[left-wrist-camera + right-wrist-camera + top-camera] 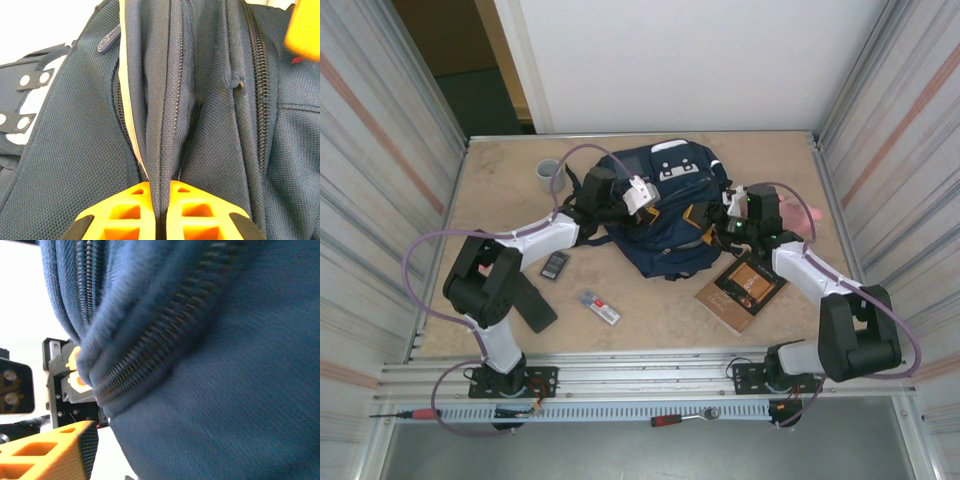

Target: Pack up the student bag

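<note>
The bag lies on the desk toward the far edge, between both arms. The left pincer is clamped on a fabric fold by its zipper. The right pincer sits at its right side, and I cannot tell its width. The right arm is nearer the book.

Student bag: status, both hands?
Left hand shut on a fabric fold of the student bag. Right hand against its right side, grip unclear. Book beside bag, unpacked.
</note>
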`<move>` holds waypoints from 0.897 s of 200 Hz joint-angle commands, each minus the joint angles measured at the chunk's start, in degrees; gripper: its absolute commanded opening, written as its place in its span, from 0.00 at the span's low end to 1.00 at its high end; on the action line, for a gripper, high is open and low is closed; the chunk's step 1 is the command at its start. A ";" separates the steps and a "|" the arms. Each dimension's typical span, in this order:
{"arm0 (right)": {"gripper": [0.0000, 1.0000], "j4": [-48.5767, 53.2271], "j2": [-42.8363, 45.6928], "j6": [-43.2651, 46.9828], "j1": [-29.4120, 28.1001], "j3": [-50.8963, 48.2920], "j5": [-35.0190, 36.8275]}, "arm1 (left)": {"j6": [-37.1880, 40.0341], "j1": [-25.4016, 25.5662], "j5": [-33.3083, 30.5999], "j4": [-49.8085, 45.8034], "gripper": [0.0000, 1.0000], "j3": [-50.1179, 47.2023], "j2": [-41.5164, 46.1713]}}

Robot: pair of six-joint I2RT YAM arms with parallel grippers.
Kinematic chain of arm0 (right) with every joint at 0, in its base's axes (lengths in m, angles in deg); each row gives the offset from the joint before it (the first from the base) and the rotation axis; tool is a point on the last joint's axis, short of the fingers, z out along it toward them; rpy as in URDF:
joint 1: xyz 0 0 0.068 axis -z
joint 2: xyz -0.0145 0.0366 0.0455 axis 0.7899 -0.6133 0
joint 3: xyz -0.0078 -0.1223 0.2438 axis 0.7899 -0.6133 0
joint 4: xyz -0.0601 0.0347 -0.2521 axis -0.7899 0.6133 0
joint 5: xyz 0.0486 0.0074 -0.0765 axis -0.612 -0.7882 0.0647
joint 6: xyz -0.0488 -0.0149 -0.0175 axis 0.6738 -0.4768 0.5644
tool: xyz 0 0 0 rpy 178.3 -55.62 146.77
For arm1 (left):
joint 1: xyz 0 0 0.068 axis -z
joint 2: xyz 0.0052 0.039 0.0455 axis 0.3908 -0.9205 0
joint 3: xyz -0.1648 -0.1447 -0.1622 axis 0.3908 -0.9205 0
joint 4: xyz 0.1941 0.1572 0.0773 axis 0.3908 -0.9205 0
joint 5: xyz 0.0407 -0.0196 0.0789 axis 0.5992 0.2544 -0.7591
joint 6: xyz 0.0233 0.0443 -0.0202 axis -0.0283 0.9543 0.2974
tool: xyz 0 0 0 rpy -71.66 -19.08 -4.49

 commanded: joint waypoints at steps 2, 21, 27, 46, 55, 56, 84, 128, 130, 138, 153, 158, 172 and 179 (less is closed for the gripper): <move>0.30 -6.28 -0.08 -4.46 -1.71 2.02 3.90 | 0.17 0.32 4.00 4.79 0.05 2.22 4.10; 0.12 -7.71 0.75 -5.97 -2.76 1.09 7.03 | -6.28 0.36 -1.39 1.67 0.30 2.27 6.92; 0.09 -7.95 1.08 -6.19 -3.14 1.10 7.75 | -8.65 0.35 -3.49 0.70 0.33 1.57 8.44; 0.01 -7.93 1.67 -5.85 -4.62 1.60 9.65 | -15.16 0.75 -9.25 -3.57 0.45 -1.63 14.07; 0.00 -7.85 1.92 -5.51 -5.30 1.87 10.40 | -17.09 1.33 -11.55 -6.84 0.50 -2.87 16.64; 0.00 -7.80 1.92 -5.42 -5.38 1.93 10.39 | -17.24 1.45 -11.83 -7.18 0.50 -2.98 16.84; 0.00 -4.17 3.52 -3.07 -7.20 3.39 12.59 | -24.84 5.49 -21.65 -18.99 0.57 -5.04 22.86; 0.00 -1.31 5.95 0.68 -8.76 3.93 15.13 | -43.57 13.54 -20.67 -19.82 0.57 -13.16 27.01; 0.00 -1.32 5.99 0.85 -8.81 3.93 15.07 | -43.98 13.76 -20.53 -19.73 0.57 -13.43 26.92; 0.00 -1.24 6.06 1.13 -9.05 3.93 15.05 | -45.43 14.44 -20.69 -19.72 0.58 -13.90 26.35; 0.00 -1.20 5.99 1.49 -9.46 3.93 14.15 | -47.48 14.72 -21.24 -20.57 0.58 -14.05 25.44; 0.00 -1.16 5.98 1.66 -9.50 4.00 14.01 | -47.78 14.70 -21.25 -20.78 0.58 -13.91 25.15; 0.00 -1.24 6.04 1.88 -9.54 3.96 13.57 | -47.39 14.68 -19.77 -20.51 0.58 -13.30 24.32; 0.00 -1.33 6.04 1.96 -9.58 4.03 13.48 | -47.14 14.72 -19.42 -21.00 0.58 -12.67 23.74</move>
